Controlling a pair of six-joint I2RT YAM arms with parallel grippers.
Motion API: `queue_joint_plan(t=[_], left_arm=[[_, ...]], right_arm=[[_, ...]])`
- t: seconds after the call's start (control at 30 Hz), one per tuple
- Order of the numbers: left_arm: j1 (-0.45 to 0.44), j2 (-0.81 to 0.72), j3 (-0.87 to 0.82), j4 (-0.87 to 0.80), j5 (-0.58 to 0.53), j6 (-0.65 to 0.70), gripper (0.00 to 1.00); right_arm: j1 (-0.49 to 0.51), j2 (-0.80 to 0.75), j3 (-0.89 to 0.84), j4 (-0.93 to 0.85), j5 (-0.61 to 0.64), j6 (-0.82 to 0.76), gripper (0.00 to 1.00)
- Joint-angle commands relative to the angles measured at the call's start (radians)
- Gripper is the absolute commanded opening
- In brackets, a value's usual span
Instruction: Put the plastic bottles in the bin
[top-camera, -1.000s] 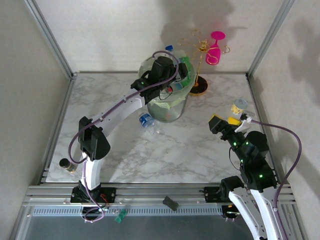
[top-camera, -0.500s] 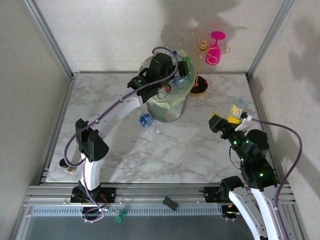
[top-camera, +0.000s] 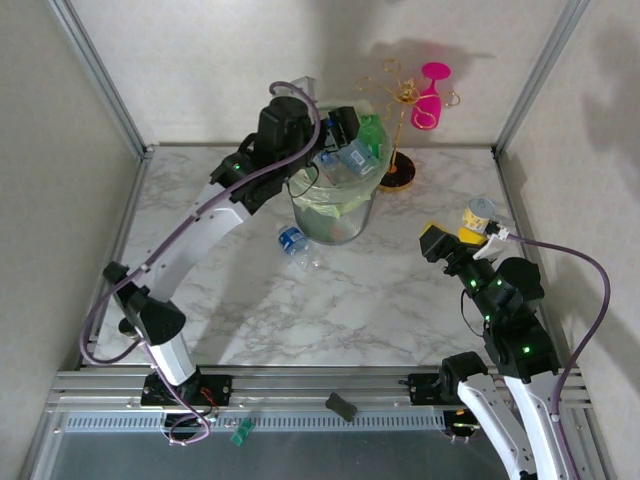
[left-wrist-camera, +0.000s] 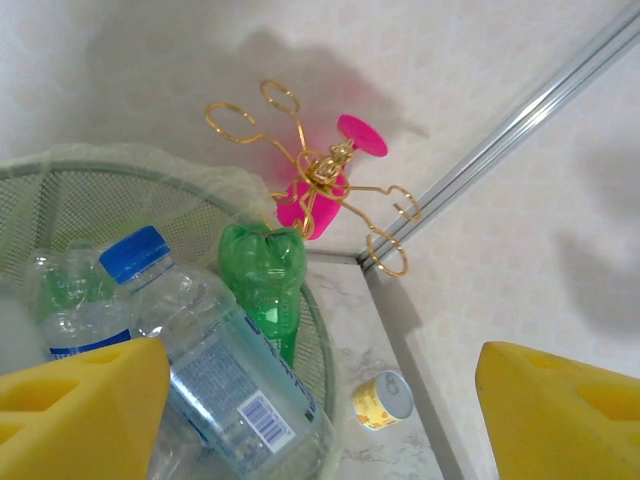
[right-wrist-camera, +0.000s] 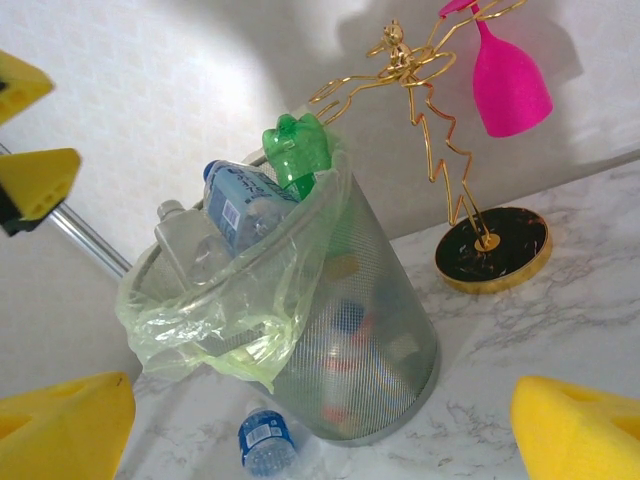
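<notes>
Top external: high above and behind the arm bases (top-camera: 185, 387), looking down toward the far wall; takes in the whole table (top-camera: 400, 300).
Left wrist: close above the bin (left-wrist-camera: 100, 165) rim, facing the far right corner.
Right wrist: low over the table's right side, further off, facing far-left at the bin's side.
Shared: bin, gold wire stand (top-camera: 397, 177) and pink glass (top-camera: 428, 108) in all three.

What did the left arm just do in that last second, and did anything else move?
The left pincer rose over the bin, opening to let go of the clear blue-capped bottle, now lying on top inside. The right pincer, the loose bottle beside the bin, the can and the pink glass stayed put.
</notes>
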Motion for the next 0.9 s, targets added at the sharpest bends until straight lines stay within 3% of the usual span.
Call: queue_joint_plan(t=[0.0,0.3,0.5,0.73,0.87], left_arm=[[-0.007,-0.099,-0.088,0.064,0.023,0.043,0.79],[-0.004,-0.400,-0.447,0.180,-0.087,0.079,0.76],[0.041,-0.523,-0.599,0.120,-0.208,0.105,0.77],[0.189,-0.600,-0.817,0.095,-0.141,-0.070,0.80],[0.228,-0.566,-0.902,0.068,-0.132,-0.174,0.83]], right_arm=[[-0.002,0.002,0.029,0.007,-0.017,0.009,0.96],[-0.002,0.026,0.029,0.003,-0.066,-0.005,0.95],[-0.002,0.047,0.025,0.022,-0.106,0.013,0.94],[-0.002,0.067,0.022,0.054,-0.126,0.039,0.93],[-0.001,0.077,0.008,0.068,-0.139,0.058,0.93]])
